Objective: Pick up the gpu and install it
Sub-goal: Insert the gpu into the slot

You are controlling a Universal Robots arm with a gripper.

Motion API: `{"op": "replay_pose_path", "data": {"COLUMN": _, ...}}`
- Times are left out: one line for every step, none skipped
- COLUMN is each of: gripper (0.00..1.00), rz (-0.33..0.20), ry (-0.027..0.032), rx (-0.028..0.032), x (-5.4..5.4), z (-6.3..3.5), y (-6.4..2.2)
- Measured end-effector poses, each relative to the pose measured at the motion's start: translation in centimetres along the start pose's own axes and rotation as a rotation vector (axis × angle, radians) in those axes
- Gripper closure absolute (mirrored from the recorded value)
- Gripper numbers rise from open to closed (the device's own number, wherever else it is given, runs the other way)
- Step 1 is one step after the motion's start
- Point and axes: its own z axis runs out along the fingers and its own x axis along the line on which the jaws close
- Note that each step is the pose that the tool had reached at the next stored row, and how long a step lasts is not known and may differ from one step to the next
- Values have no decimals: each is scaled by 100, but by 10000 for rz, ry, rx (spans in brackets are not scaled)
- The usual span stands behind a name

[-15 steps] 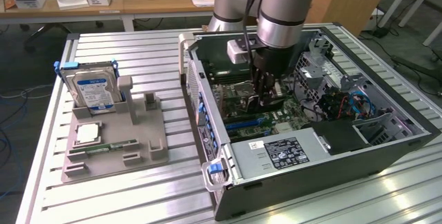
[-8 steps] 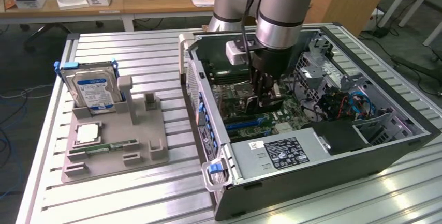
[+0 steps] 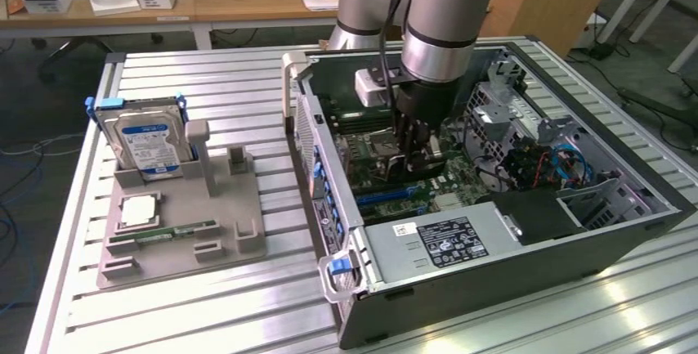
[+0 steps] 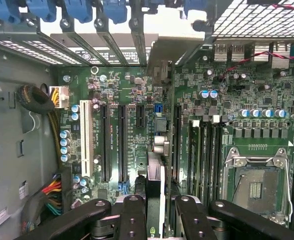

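Note:
My gripper (image 3: pixel 420 158) hangs inside the open computer case (image 3: pixel 610 231), low over the motherboard (image 3: pixel 377 186). In the wrist view the gpu (image 4: pixel 155 175) is seen edge-on as a thin card running from between my fingers (image 4: pixel 132 215) to its silver end bracket (image 4: pixel 159 60) at the case's rear slot openings. The gripper (image 4: pixel 159 216) is shut on the card. The card stands upright among the black expansion slots (image 4: pixel 122 140) of the green motherboard (image 4: pixel 132 95). I cannot tell whether its lower edge is touching a slot.
The CPU socket (image 4: pixel 256 185) and memory slots (image 4: pixel 206 150) lie beside the card. A cable bundle (image 4: pixel 52 192) and blue slot latches (image 4: pixel 77 10) line the case. Outside, a grey fixture (image 3: pixel 180 223) holds the blue-labelled hard drive (image 3: pixel 147 141) and a green memory stick (image 3: pixel 163 233).

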Motion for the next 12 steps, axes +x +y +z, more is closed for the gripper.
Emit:
{"op": "replay_pose_path", "data": {"gripper": 73, "rz": 1, "ry": 0, "rx": 0, "x": 0, "z": 8, "y": 1}}
{"op": "replay_pose_path", "data": {"gripper": 73, "rz": 0, "ry": 1, "rx": 0, "x": 0, "z": 15, "y": 1}}
{"op": "replay_pose_path", "data": {"gripper": 73, "rz": 0, "ry": 1, "rx": 0, "x": 0, "z": 24, "y": 2}}
{"op": "replay_pose_path", "data": {"gripper": 73, "rz": 1, "ry": 0, "rx": 0, "x": 0, "z": 33, "y": 2}}
{"op": "replay_pose_path", "data": {"gripper": 73, "rz": 1, "ry": 0, "rx": 0, "x": 0, "z": 39, "y": 2}}
{"op": "replay_pose_path", "data": {"gripper": 73, "rz": 1, "ry": 1, "rx": -1, "x": 0, "z": 44, "y": 2}}
{"op": "replay_pose_path", "data": {"gripper": 73, "rz": 1, "ry": 1, "rx": -1, "x": 0, "z": 50, "y": 3}}
{"op": "replay_pose_path", "data": {"gripper": 73, "rz": 1, "ry": 1, "rx": 0, "x": 0, "z": 55, "y": 3}}
{"op": "replay_pose_path", "data": {"gripper": 73, "rz": 0, "ry": 2, "rx": -2, "x": 2, "z": 57, "y": 4}}
{"op": "replay_pose_path", "data": {"gripper": 73, "rz": 3, "ry": 2, "rx": 3, "x": 5, "z": 57, "y": 10}}
{"op": "replay_pose_path", "data": {"gripper": 73, "rz": 3, "ry": 1, "rx": 15, "x": 7, "z": 58, "y": 19}}
{"op": "replay_pose_path", "data": {"gripper": 73, "rz": 2, "ry": 1, "rx": 23, "x": 8, "z": 59, "y": 25}}
